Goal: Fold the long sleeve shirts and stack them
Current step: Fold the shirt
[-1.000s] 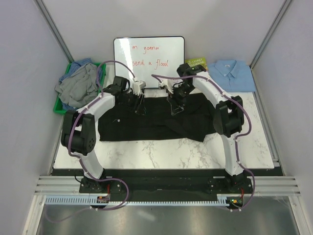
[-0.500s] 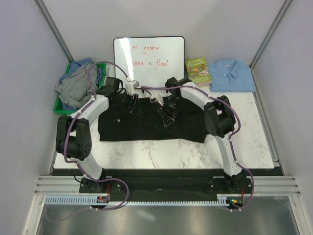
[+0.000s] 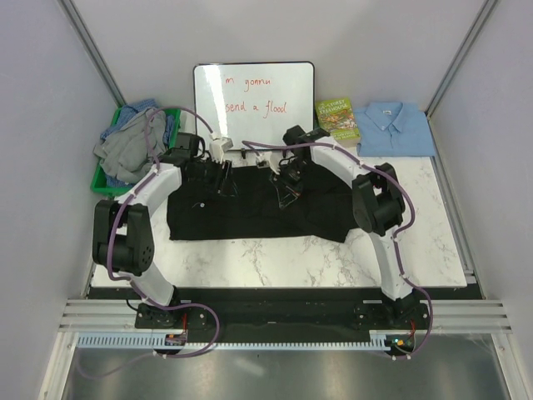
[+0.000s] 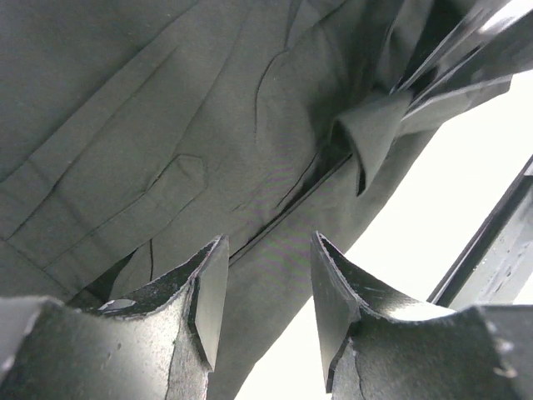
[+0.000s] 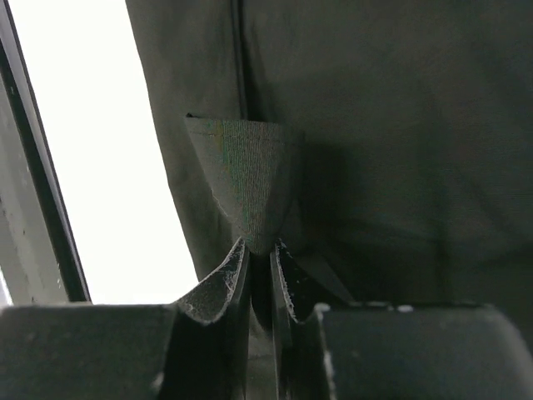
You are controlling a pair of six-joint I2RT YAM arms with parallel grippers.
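Black shirt [image 3: 250, 218] lies spread out flat across the middle of the marble surface [image 3: 291, 262], long side running left-right, far edge close to the whiteboard [image 3: 254, 104]. Right fingers [image 5: 225, 283] are closed on a small peak of the black fabric towards the shirt's near edge, roughly centre; the pinched cloth stands up in a cone above the tips. Left fingers [image 4: 208, 292] are apart with nothing between them, above the shirt, left of the right fingers, over creased fabric and a seam line. White surface shows just past the shirt edge in both wrist views.

Light blue shirt [image 3: 396, 127] with a collar lies folded at the far right corner, well apart from the black one. Green-covered book [image 3: 337, 119] sits between it and the whiteboard. Far left: green bin [image 3: 102, 179] holds a crumpled grey shirt [image 3: 129, 150] on top of blue fabric [image 3: 125, 117].
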